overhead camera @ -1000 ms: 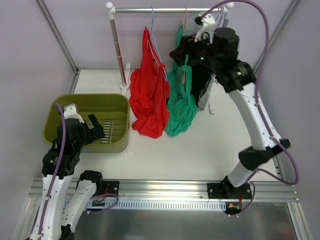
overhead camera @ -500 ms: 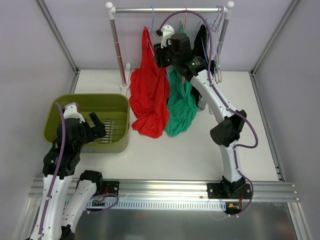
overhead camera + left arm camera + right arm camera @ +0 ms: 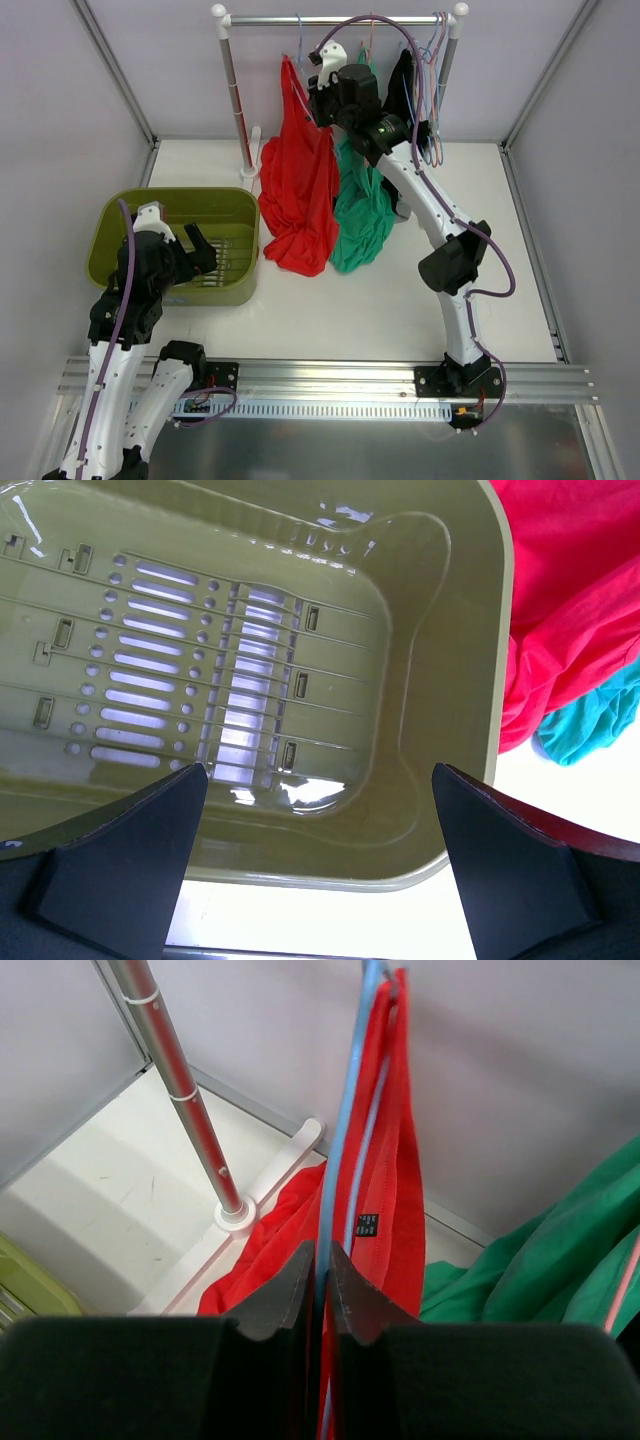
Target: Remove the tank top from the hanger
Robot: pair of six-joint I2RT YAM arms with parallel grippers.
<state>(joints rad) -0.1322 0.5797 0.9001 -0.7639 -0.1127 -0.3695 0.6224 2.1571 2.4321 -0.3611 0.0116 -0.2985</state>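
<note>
Revealing what overhead hides, right end effector [image 3: 322, 1260] pinches blue hanger [image 3: 344, 1130].

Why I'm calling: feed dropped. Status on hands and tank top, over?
Right hand shut on blue hanger. Left hand open over bin. Red top on hanger, on rail. Green top close beside.

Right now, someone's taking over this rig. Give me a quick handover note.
The right gripper is shut on the hanger, just under the rail.
The left gripper is open over the bin, holding nothing.
The red top hangs on that hanger, beside the green top.
Done: hanger gripped.
Left: pull the red top off the hanger; neither strap is off yet.
</note>
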